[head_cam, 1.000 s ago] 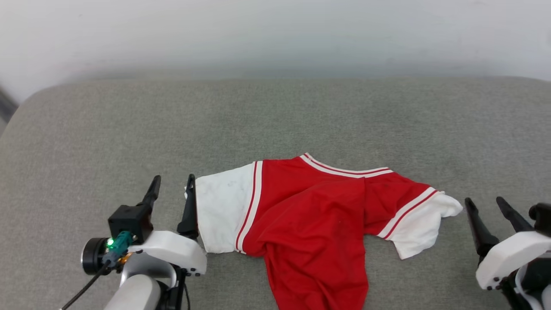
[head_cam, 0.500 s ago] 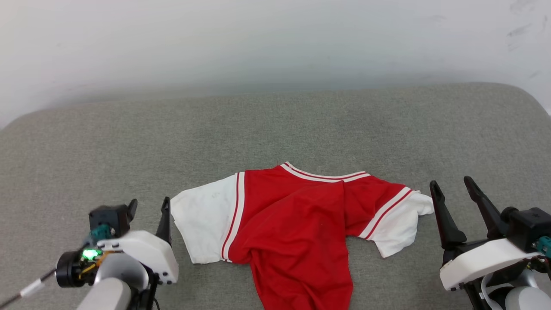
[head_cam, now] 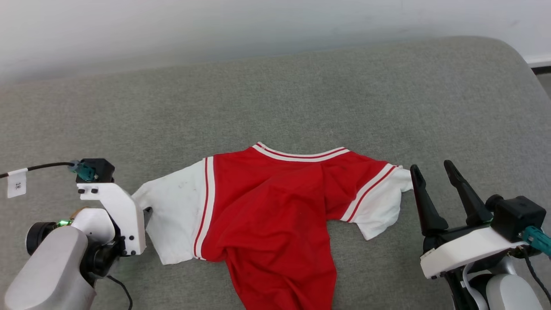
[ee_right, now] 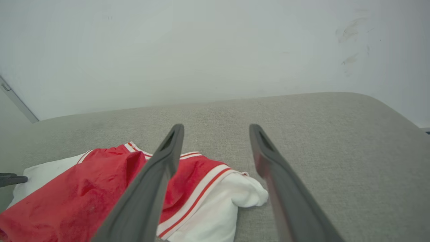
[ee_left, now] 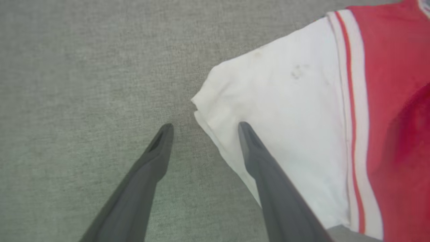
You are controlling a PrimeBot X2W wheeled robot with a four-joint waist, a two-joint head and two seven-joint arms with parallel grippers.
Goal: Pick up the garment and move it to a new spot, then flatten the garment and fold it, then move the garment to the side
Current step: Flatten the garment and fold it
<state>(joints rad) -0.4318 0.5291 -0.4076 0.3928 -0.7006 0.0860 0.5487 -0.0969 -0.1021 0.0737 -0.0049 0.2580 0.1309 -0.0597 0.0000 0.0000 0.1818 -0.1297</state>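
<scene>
Garment [head_cam: 267,206] lies rumpled near the centre of the grey padded surface [head_cam: 301,94], collar to the far side. Left end effector [ee_left: 203,126] released, fingers spread astride the left white sleeve's edge; contact unclear. Right end effector [head_cam: 430,167] released, fingers parted, just right of the right sleeve, holding nothing.

A grey woven pad [head_cam: 275,94], perhaps a mattress, bears the garment [head_cam: 267,215], spread rumpled, collar toward the far side.

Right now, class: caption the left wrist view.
Open left gripper straddles the garment's white sleeve edge on grey cushion.
</scene>
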